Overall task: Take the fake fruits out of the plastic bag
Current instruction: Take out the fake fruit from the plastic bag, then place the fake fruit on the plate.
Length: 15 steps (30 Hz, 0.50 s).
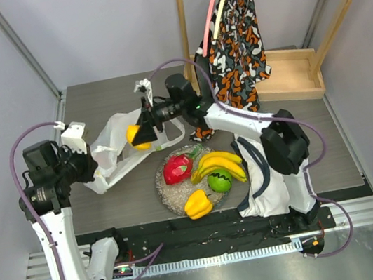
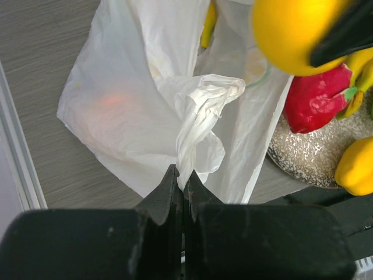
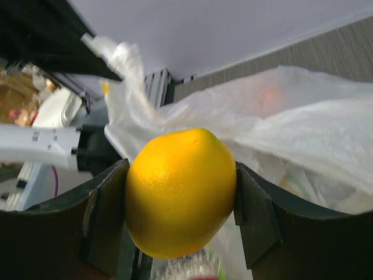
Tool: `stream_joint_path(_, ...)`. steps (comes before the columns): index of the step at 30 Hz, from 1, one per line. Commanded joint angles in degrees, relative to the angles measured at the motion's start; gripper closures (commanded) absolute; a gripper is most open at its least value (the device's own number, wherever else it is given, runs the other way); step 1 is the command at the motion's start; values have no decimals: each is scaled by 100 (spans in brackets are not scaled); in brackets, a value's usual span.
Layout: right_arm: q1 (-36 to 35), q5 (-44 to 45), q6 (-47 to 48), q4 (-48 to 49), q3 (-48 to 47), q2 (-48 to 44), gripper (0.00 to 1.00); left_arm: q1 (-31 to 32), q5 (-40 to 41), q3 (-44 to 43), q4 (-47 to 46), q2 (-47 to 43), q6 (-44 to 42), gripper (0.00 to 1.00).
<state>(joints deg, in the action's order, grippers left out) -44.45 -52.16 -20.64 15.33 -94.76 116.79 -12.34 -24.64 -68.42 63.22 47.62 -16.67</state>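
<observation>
The crinkly plastic bag lies slumped on the grey table, just left of the plate. Its film is cloudy. An orange blur glows through one side, but its shape is too vague to name, and the rest of the inside cannot be made out.

A white jersey lies on the table beneath the right arm, which hides part of it.

The speckled round plate carries four fruits touching one another: bananas, a red fruit, a yellow pepper and a green ball beside the bananas.

The right gripper is clamped on a lemon, one finger on each side, and holds it above the bag's right edge. In the left wrist view the lemon is cut off by the frame.

The left gripper is pinched tight on the bag's twisted handle.
</observation>
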Motion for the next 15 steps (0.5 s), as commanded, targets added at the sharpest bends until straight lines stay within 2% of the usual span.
stream_joint_path(1, 532, -813, 2748, -2450, -42, -1430, 69, 21, 477, -189, -538, 151, 330, 100)
stream_joint_path(2, 629, -804, 3211, -2987, -42, -1614, 69, 21, 617, -215, -591, 221, 383, 100)
stream_joint_path(3, 848, -717, 3616, -3967, -34, -1851, 69, 12, 688, -241, -696, 257, 557, 100)
stream_joint_path(7, 1254, -122, 5760, -5942, 124, -2151, 69, 12, 917, -417, -1083, 388, 1120, 100)
stream_joint_path(8, 1306, 116, 6426, -6189, 203, -2178, 70, -23, 883, -452, -1136, 432, 1191, 100)
stream_joint_path(10, 1455, 625, 6704, -6306, 633, -2248, 71, -41, 760, -549, -1215, 512, 1314, 100)
stream_joint_path(15, 1632, 1269, 7293, -6140, 1231, -1994, 74, -41, 549, -628, -1163, 591, 1333, 100)
